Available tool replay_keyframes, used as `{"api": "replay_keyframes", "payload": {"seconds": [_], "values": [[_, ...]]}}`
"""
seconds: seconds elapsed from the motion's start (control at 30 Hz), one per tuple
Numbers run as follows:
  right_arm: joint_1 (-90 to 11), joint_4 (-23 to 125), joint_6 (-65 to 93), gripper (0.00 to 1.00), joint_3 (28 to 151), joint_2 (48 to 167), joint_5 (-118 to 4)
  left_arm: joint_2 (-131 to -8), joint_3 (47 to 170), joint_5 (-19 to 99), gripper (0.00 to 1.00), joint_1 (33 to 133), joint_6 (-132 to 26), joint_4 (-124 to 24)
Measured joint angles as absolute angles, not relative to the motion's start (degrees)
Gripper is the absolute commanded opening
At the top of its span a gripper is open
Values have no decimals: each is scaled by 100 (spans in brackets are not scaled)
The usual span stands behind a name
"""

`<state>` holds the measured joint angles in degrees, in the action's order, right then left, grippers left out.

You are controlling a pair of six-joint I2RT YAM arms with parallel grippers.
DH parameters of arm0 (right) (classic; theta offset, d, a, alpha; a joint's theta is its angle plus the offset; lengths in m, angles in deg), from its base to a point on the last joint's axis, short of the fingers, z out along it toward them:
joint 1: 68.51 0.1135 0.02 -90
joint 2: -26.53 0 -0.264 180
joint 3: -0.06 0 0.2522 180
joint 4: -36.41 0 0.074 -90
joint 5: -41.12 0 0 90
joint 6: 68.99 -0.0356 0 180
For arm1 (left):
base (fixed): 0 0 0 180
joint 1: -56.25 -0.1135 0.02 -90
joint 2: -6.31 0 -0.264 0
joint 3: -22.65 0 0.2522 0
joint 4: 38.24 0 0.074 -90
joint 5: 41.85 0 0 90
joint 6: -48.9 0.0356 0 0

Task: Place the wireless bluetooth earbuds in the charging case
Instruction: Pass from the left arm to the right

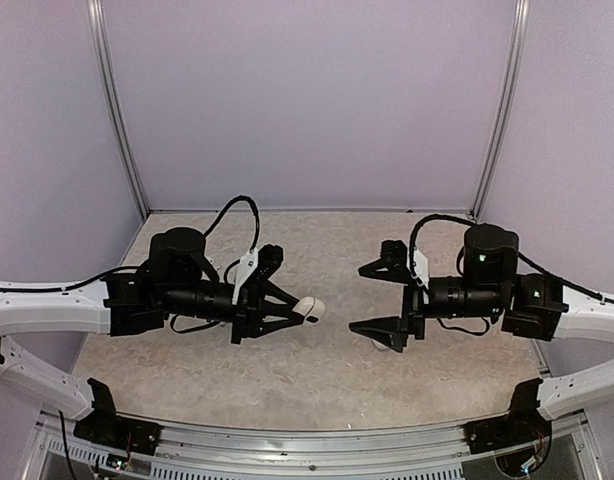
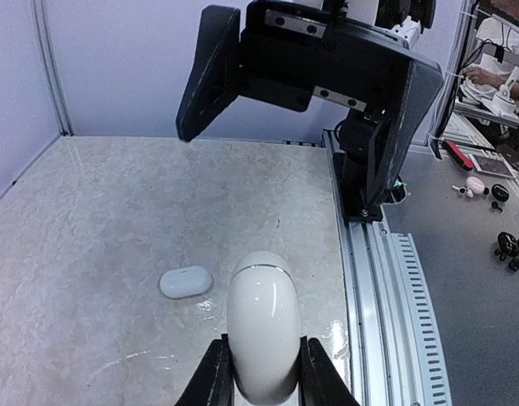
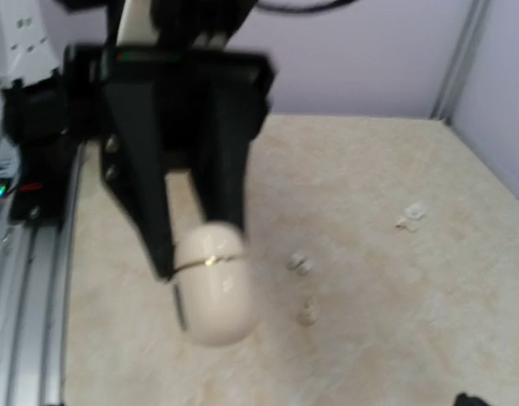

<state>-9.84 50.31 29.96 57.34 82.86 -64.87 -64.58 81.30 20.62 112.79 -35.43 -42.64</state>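
Note:
My left gripper (image 2: 264, 348) is shut on the charging case (image 2: 261, 321), a glossy white rounded shell with a thin seam, closed and held above the table. From above, the case (image 1: 310, 307) sticks out of the left gripper (image 1: 303, 311) toward the right arm. My right gripper (image 1: 371, 298) faces it a short way off, with its jaws wide apart and nothing between them. The right wrist view shows the held case (image 3: 210, 288) and, on the table just beyond it, two tiny whitish earbuds (image 3: 299, 264) (image 3: 308, 313) lying apart from each other.
A plain white oval pebble-like object (image 2: 186, 282) lies on the table right of the case. Two more small whitish bits (image 3: 410, 216) lie farther out. The metal rail (image 2: 378, 288) runs along the table's near edge. Lilac walls close in the back and sides.

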Motion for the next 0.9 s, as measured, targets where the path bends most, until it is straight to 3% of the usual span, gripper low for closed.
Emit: {"api": "replay_keyframes", "payload": {"seconds": [0.23,0.7,0.9], "values": [[-984,5812,2845,100,6191,9056,-6668,-6546,8447,2239,15,11593,-3241,-4476],[-984,6039,3134,99,6209,8859,-7639,-6764,8665,2449,15,11902,-2974,-4679],[-977,6496,3313,88,6757,9270,-7783,-6856,8827,2508,16,12105,-2863,-4782]]}}
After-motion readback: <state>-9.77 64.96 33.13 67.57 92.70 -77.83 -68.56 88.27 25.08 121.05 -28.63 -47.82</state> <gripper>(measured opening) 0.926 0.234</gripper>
